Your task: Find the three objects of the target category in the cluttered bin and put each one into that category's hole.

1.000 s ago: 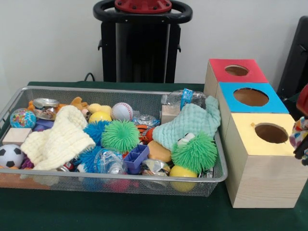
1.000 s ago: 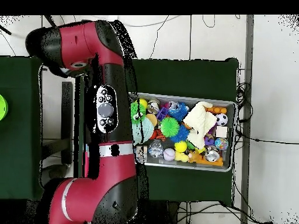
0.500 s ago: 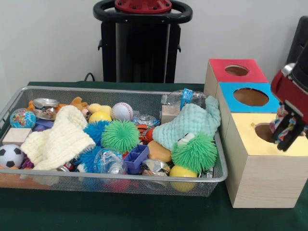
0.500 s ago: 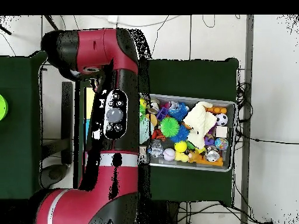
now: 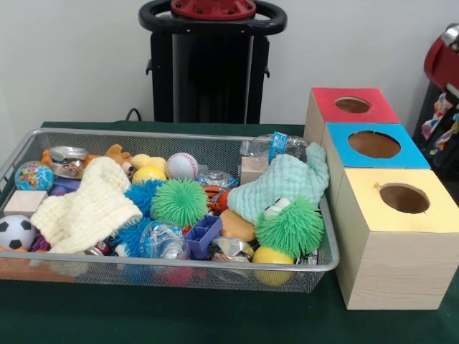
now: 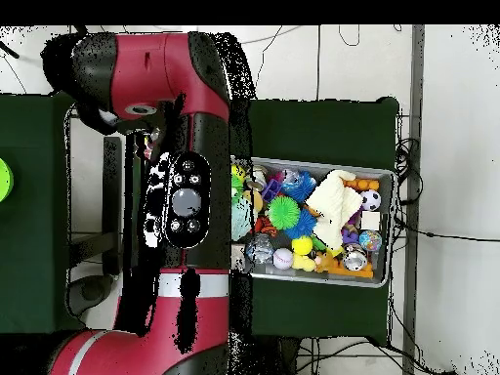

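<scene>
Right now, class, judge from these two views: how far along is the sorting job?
Done: unprovable, since the boxes hide their contents. In hand: a multicoloured item at the gripper, up beside the boxes at the front view's right edge. Left: the bin is heaped with clutter.
</scene>
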Robot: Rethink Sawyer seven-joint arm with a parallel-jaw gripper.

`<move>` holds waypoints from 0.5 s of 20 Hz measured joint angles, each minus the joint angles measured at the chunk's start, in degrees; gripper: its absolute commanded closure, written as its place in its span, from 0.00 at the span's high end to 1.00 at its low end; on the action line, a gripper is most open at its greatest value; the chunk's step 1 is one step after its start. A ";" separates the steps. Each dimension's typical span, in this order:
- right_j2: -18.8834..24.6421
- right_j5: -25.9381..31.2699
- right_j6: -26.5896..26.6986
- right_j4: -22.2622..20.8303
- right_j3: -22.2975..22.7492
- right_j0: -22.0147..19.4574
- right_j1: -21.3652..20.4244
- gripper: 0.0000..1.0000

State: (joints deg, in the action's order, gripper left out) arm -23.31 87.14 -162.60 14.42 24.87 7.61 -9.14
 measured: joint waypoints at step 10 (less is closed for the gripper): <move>0.02 0.00 0.00 -0.05 2.96 0.95 -2.14 0.00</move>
State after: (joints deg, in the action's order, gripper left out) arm -23.30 87.14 -162.60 14.37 27.83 8.56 -11.29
